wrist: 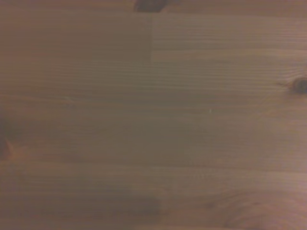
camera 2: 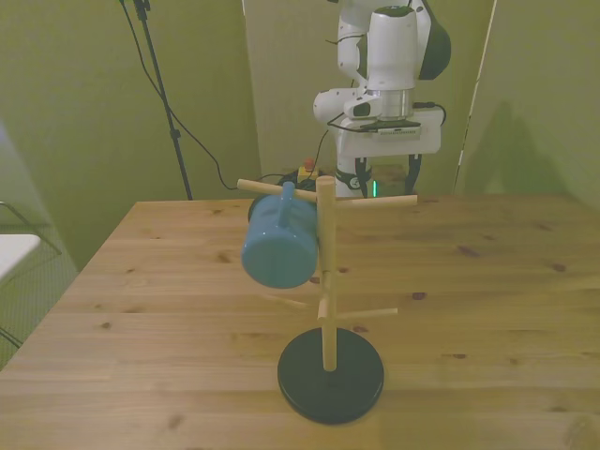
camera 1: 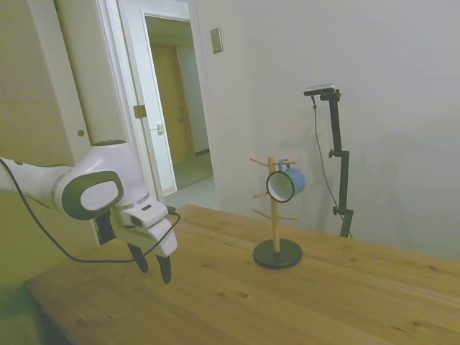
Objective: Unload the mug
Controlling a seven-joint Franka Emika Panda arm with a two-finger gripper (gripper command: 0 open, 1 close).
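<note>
Mug (camera 2: 278, 249) hanging by its handle on an upper peg of wooden peg stand (camera 2: 325, 281), mid-tabletop (camera 2: 487, 281). Not yet unloaded. Gripper (camera 1: 154, 267) well apart from stand, low over bare wood, jaws fully open, empty. Left to do: approach, grasp, lift off peg, set down.

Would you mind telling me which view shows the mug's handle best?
The front view: the mug is large there, its handle looped over an upper peg. The side view shows mainly its open mouth; the wrist view shows only table.
</note>
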